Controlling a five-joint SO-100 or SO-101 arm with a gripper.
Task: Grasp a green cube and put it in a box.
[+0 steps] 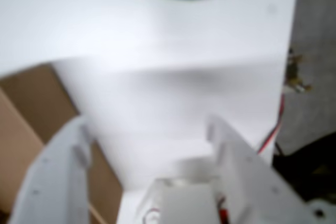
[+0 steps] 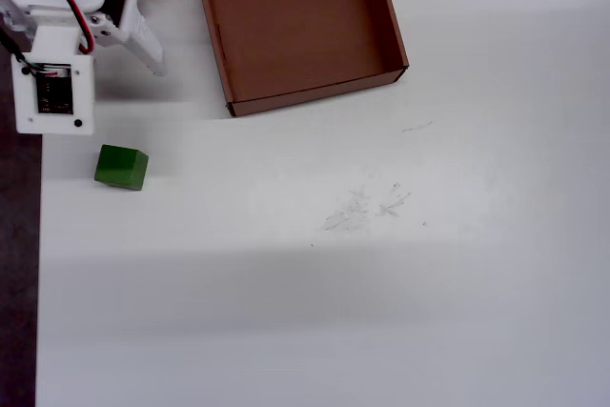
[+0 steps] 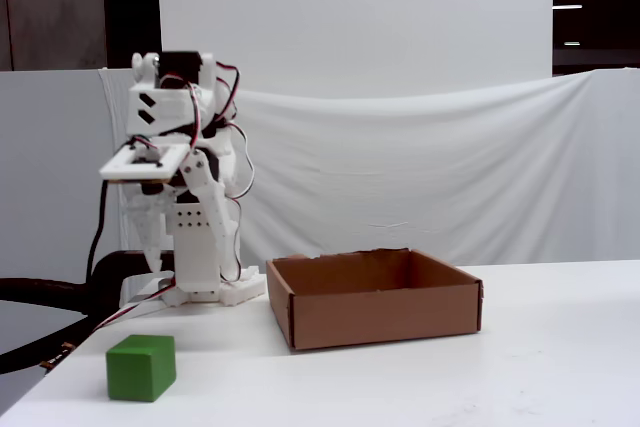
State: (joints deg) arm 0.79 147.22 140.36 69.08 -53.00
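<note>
White tabletop (image 2: 381, 312) is seen throughout. On it the green cube (image 2: 121, 166) is set, well apart from the box (image 2: 394, 30). Above, the gripper (image 1: 147, 135) is held wide, empty.

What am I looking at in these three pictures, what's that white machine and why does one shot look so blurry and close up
The white machine is a small robot arm bolted at the table's edge, with red wires running along it. The fixed view looks at it from the side, the overhead view looks straight down, and the blurry one comes from a camera riding on the arm's wrist, so its own gripper fills the bottom of that picture. The two white fingers stand apart with nothing between them, so it holds nothing. On the white table lie two things: a green cube near the arm, and a shallow brown cardboard box that is empty. The cube sits outside the box, untouched.
</note>
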